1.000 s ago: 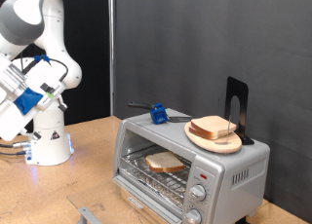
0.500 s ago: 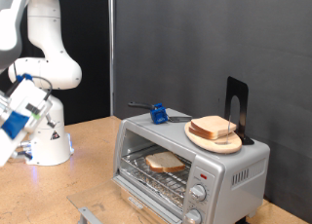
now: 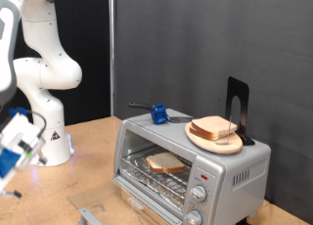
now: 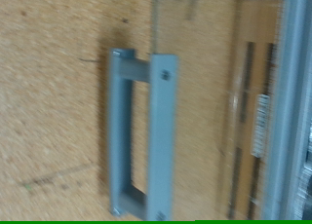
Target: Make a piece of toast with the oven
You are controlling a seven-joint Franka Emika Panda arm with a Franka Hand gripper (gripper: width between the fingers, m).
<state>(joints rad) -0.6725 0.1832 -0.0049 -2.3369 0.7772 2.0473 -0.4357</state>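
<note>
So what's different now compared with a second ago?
The gripper has swung down along the exterior view's left edge, nearing the wooden table. It held nothing throughout. The oven, the slice inside it and the bread on the wooden plate stayed put.

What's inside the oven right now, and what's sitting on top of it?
Inside the oven, a piece of toast lies on the wire rack. On top: a wooden plate of bread slices, a black-handled tool. The interior's back is hidden.

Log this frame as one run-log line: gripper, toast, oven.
gripper: low at exterior view's left edge, nothing seen held | piece of toast: on rack inside oven | oven door: open | more slices on wooden plate atop oven
</note>
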